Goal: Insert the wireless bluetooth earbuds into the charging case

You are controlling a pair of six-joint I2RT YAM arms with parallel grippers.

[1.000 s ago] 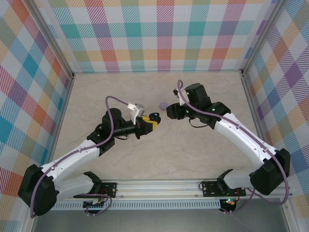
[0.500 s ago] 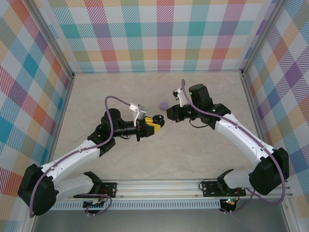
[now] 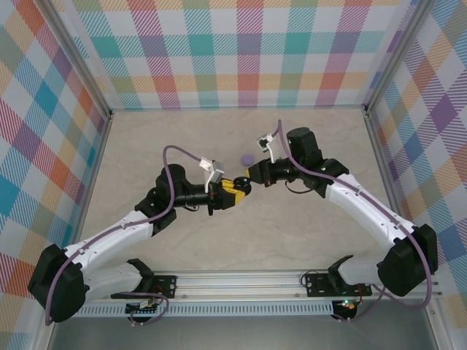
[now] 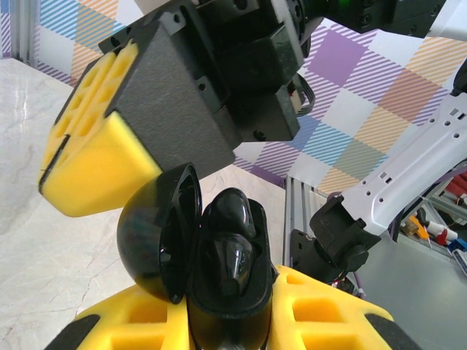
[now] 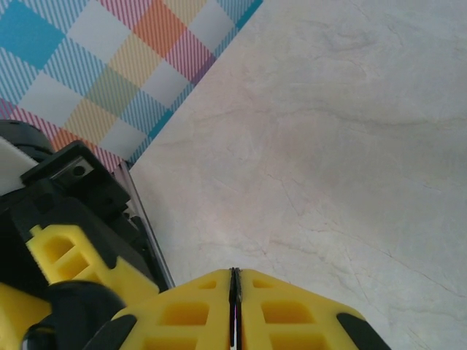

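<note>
My left end effector point(image 3: 232, 187) grips the open glossy black charging case point(image 4: 219, 255), at seven o'clock beside my closed, empty-looking right end effector point(image 3: 252, 173).

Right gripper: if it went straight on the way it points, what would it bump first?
Probably the bare table top; the open black charging case, held in the left gripper, is just beside the shut right gripper. The exact gap is hard to judge.
</note>
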